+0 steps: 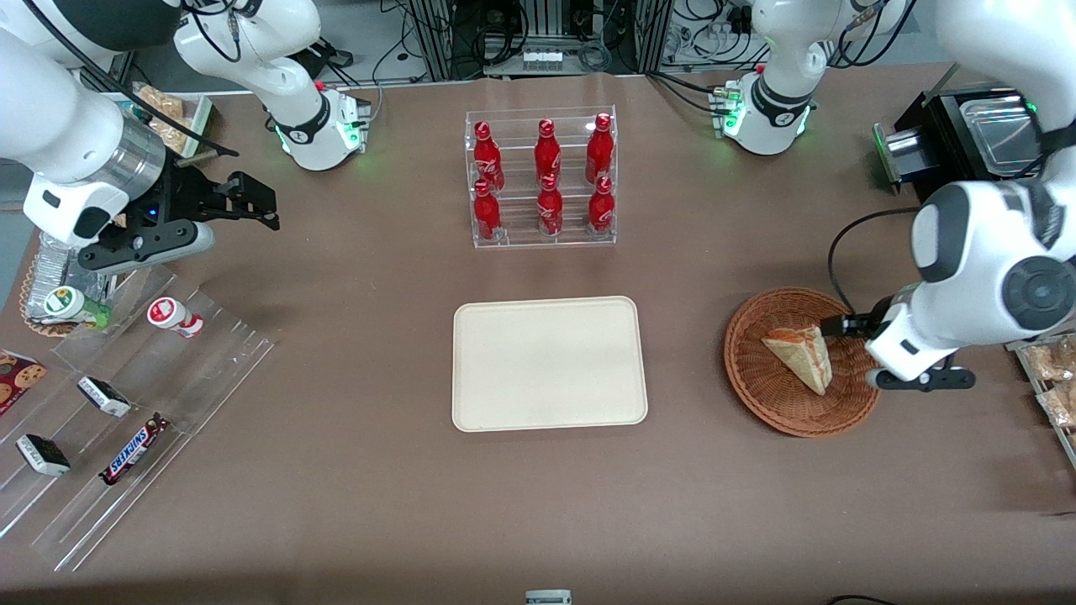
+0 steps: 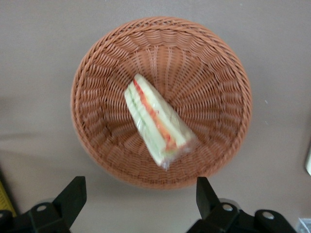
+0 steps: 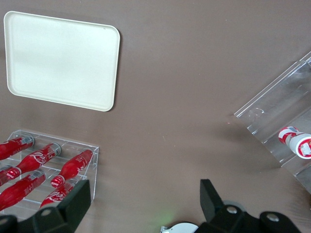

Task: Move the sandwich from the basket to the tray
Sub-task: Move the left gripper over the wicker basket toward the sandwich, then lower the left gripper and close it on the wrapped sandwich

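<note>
Clear-wrapped triangular white-bread sandwich (image 2: 156, 121) lay in round reddish woven basket (image 2: 97, 73); looked soft, slippery. Gripper (image 2: 141, 199) hovered above, jaws apart; best pinched gently across flat faces.

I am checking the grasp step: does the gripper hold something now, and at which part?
Nothing is held. The gripper is open above the basket; the sandwich lies untouched in it.

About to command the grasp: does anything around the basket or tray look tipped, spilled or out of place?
Nothing stands out. The sandwich lies wrapped and intact in the basket, the tray sits flat and bare, and the gripper hovers above the basket's rim with its fingers open.
</note>
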### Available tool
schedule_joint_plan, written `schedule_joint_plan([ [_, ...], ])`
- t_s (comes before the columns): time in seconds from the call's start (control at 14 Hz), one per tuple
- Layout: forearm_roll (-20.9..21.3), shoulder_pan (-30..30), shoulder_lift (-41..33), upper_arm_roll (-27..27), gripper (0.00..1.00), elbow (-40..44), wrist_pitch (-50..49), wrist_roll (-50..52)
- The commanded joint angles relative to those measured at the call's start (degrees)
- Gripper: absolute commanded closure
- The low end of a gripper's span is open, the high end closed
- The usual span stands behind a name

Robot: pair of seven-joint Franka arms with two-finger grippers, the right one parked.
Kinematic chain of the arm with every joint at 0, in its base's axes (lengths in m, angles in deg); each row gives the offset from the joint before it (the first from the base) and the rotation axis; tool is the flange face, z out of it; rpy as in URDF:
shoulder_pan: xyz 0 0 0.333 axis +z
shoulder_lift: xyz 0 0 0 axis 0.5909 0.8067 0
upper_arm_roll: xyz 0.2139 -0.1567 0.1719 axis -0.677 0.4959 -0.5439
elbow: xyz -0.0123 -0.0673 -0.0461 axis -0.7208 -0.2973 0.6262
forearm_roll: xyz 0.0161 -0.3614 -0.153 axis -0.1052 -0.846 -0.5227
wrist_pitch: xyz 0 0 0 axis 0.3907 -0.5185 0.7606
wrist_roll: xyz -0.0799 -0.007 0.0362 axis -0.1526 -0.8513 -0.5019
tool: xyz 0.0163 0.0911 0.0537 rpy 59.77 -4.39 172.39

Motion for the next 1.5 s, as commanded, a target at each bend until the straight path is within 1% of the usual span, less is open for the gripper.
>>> schedule_joint_plan([
  [0.0,1.1,-0.5,-2.3,-0.1,0.0,-8.1,7.9,7.0],
  [0.07,1.1,-0.5,-2.7,0.0,0.0,-9.7,9.5,10.9],
  [0.29,1.0,-1.0,-3.1,0.3,0.0,-13.6,16.3,31.0],
  [0.36,1.0,-1.6,-2.9,0.2,0.0,-14.7,18.8,36.0],
  [0.57,0.2,-1.4,-2.9,0.2,0.0,-19.0,26.8,47.1],
  [0.64,0.2,-1.5,-2.6,0.2,0.02,-19.7,28.4,48.9],
  [0.71,0.2,-1.5,-2.3,0.2,0.16,-20.5,29.8,49.4],
  [0.79,0.2,-1.5,-2.0,0.2,0.42,-20.8,30.7,49.8],
  [0.86,0.2,-1.4,-1.7,0.2,0.73,-20.8,31.0,50.1],
  [0.93,0.2,-1.4,-1.6,0.1,0.89,-20.8,31.0,50.0],
  [1.0,0.2,-1.3,-1.7,0.1,0.95,-20.7,30.7,50.0],
  [1.21,0.5,-1.7,-2.0,0.2,0.97,-18.7,29.0,49.6],
  [1.29,0.7,-1.9,-2.0,0.4,0.97,-16.3,25.4,49.2],
  [1.43,0.7,-1.7,-1.7,3.0,0.98,-10.9,19.3,48.9],
])
